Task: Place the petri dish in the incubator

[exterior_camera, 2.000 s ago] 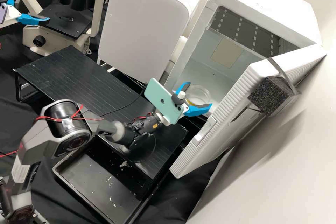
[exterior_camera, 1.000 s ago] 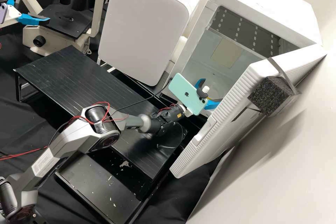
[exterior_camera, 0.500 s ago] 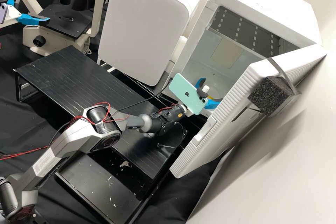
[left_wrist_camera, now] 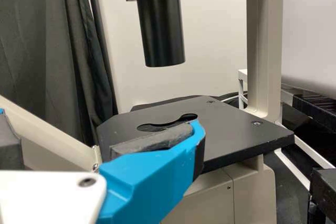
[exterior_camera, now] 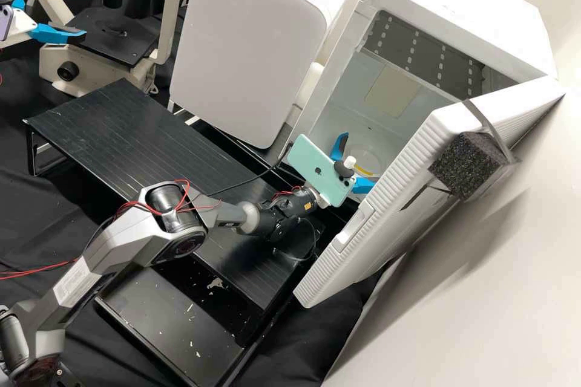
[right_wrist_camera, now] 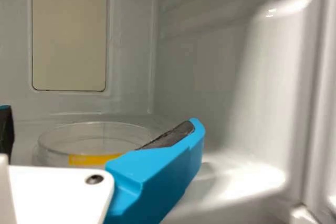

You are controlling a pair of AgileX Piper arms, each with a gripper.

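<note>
Nearest, a black tray [exterior_camera: 163, 314] lies beside a low, slatted black stand [exterior_camera: 133, 139]. Past them, the incubator's door [exterior_camera: 357, 236] stands open, a dark foam block [exterior_camera: 466, 164] strapped on it. The right hand [exterior_camera: 359, 159], with a mint-green phone [exterior_camera: 318, 166] mounted behind it, is at the incubator [exterior_camera: 466, 9], its blue fingers spread apart, gripping nothing. Just beyond its fingers the clear petri dish [right_wrist_camera: 100, 141], banded in yellow, sits flat on the incubator's floor. Farther off, the left hand [exterior_camera: 60, 11] hangs open and unladen beside the microscope [exterior_camera: 170, 12].
</note>
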